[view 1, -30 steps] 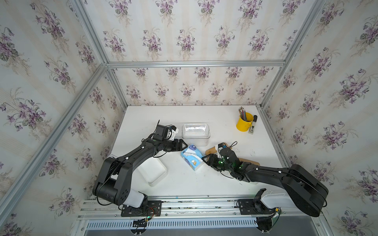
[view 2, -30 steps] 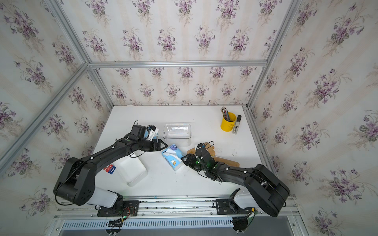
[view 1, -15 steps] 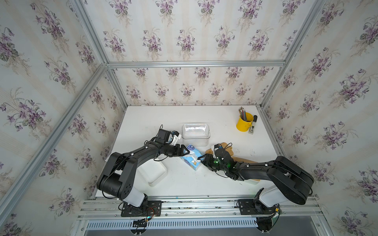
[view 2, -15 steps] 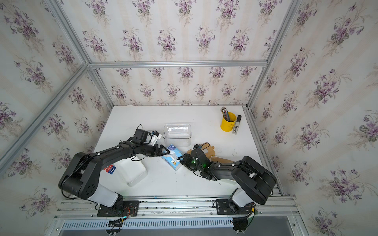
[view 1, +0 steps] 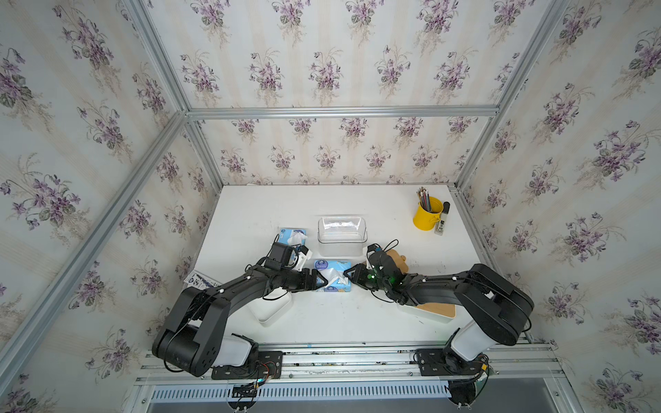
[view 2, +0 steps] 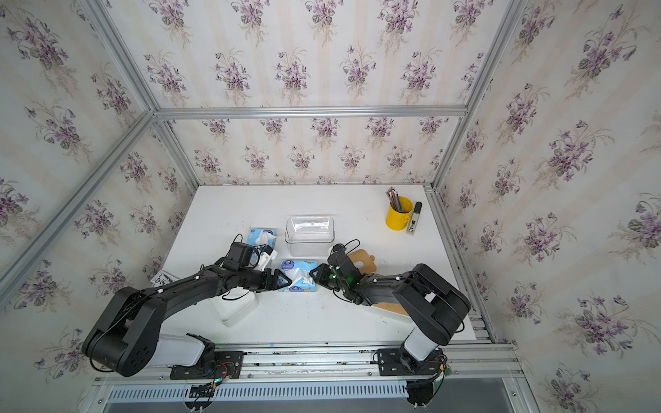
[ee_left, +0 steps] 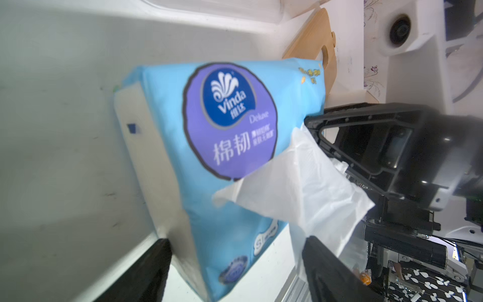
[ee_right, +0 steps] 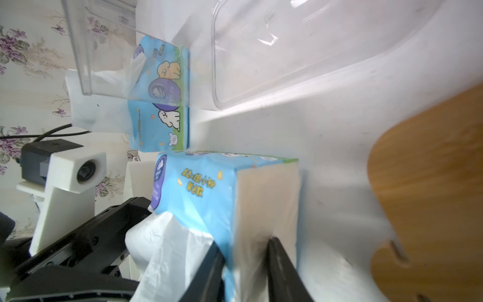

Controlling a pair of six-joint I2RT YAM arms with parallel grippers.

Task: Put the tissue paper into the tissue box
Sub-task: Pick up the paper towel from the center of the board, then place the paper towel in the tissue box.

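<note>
A blue tissue paper pack [view 1: 334, 274] lies mid-table with a white sheet [view 1: 331, 278] sticking out of its top. My left gripper [view 1: 319, 280] is open, its fingers straddling the pack's left end [ee_left: 209, 209] without pressing it. From the other side my right gripper [view 1: 348, 277] is closing on the pack's right end [ee_right: 251, 209], a finger [ee_right: 211, 269] on each face. The clear tissue box [view 1: 342, 230] stands open just behind the pack, and its wooden slotted lid [view 1: 397, 258] lies to its right.
A second blue tissue pack [view 1: 293, 236] sits left of the clear box. A white tray [view 1: 270, 309] lies under my left arm and a wood-topped white box [view 1: 432, 311] under my right arm. A yellow pencil cup [view 1: 426, 214] and a marker [view 1: 441, 223] stand at the back right.
The right jaws have narrowed onto the pack's right end. The pack has turned from slanted to level. My left gripper has come back and down to the pack's left end, still open.
</note>
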